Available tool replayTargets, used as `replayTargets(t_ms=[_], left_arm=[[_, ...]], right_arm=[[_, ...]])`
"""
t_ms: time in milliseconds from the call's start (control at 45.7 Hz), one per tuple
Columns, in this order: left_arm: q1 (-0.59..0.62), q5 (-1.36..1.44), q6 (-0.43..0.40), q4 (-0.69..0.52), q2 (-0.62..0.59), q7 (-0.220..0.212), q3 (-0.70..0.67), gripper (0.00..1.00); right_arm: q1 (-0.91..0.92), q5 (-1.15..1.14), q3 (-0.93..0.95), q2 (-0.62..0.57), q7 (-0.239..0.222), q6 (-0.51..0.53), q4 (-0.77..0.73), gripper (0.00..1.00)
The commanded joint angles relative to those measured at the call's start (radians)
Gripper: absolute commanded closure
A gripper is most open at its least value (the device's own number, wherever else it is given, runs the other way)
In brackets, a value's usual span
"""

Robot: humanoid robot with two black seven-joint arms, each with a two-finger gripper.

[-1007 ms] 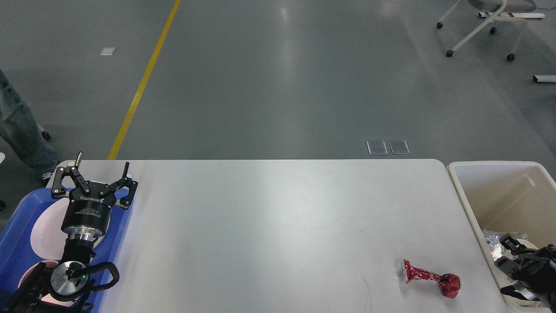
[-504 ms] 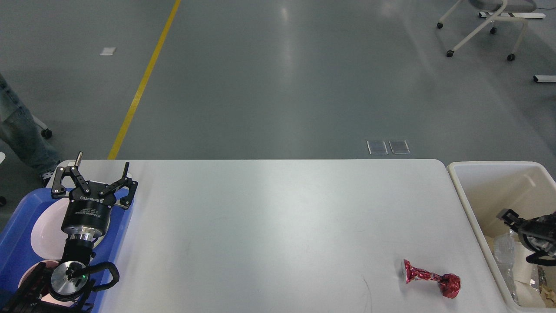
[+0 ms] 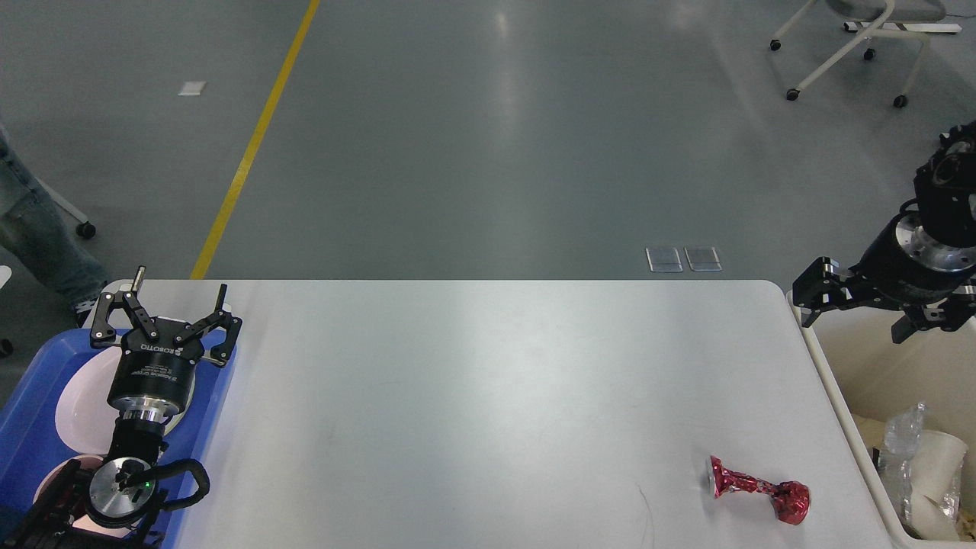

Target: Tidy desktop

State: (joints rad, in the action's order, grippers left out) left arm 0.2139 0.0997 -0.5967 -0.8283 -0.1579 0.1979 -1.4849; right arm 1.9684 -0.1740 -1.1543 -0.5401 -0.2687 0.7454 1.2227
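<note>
The white tabletop (image 3: 488, 396) fills the lower view, a red wrapper (image 3: 756, 489) lying near its right edge. The left claw (image 3: 169, 311) hangs spread over the tray (image 3: 23, 404); the right claw (image 3: 858, 301), spread and empty, over the bin (image 3: 888, 381).

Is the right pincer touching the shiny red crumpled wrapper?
Apart. The head view shows the right pincer above the cream bin, far from the wrapper on the white desktop.
</note>
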Motion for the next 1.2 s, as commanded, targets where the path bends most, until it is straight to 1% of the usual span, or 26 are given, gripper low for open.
replayTargets(t_ms=[0, 109, 219, 307, 372, 613, 723, 832, 985, 1095, 1139, 1183], left_arm=[[-0.001, 0.0, 0.0, 0.0, 0.0, 0.0, 0.0, 0.03], [-0.001, 0.0, 0.0, 0.0, 0.0, 0.0, 0.0, 0.03], [-0.001, 0.0, 0.0, 0.0, 0.0, 0.0, 0.0, 0.03], [-0.001, 0.0, 0.0, 0.0, 0.0, 0.0, 0.0, 0.03], [-0.001, 0.0, 0.0, 0.0, 0.0, 0.0, 0.0, 0.03], [-0.001, 0.0, 0.0, 0.0, 0.0, 0.0, 0.0, 0.03], [-0.001, 0.0, 0.0, 0.0, 0.0, 0.0, 0.0, 0.04], [-0.001, 0.0, 0.0, 0.0, 0.0, 0.0, 0.0, 0.03], [-0.001, 0.0, 0.0, 0.0, 0.0, 0.0, 0.0, 0.03], [-0.001, 0.0, 0.0, 0.0, 0.0, 0.0, 0.0, 0.03], [-0.001, 0.0, 0.0, 0.0, 0.0, 0.0, 0.0, 0.03], [-0.001, 0.0, 0.0, 0.0, 0.0, 0.0, 0.0, 0.03]], right_arm=[[0.202, 0.002, -0.057, 0.075, 0.0, 0.019, 0.196, 0.0], [0.351, 0.044, -0.073, 0.112, -0.001, 0.017, 0.329, 0.0], [0.467, 0.097, -0.074, 0.118, -0.001, 0.019, 0.409, 0.0], [0.526, 0.117, -0.073, 0.141, -0.001, 0.017, 0.461, 0.0], [0.535, 0.119, -0.068, 0.155, -0.001, 0.017, 0.472, 0.0], [0.515, 0.119, -0.076, 0.143, -0.001, 0.002, 0.468, 0.0], [0.483, 0.152, -0.081, 0.132, -0.001, -0.023, 0.466, 0.03], [0.435, 0.312, -0.114, 0.121, -0.003, -0.083, 0.455, 0.03], [0.4, 0.496, -0.199, 0.118, -0.003, -0.245, 0.457, 0.03], [0.383, 0.643, -0.208, 0.091, -0.003, -0.288, 0.469, 0.04], [0.366, 0.703, -0.208, 0.084, -0.003, -0.296, 0.472, 0.07], [0.348, 0.763, -0.208, 0.083, -0.003, -0.319, 0.472, 0.09]])
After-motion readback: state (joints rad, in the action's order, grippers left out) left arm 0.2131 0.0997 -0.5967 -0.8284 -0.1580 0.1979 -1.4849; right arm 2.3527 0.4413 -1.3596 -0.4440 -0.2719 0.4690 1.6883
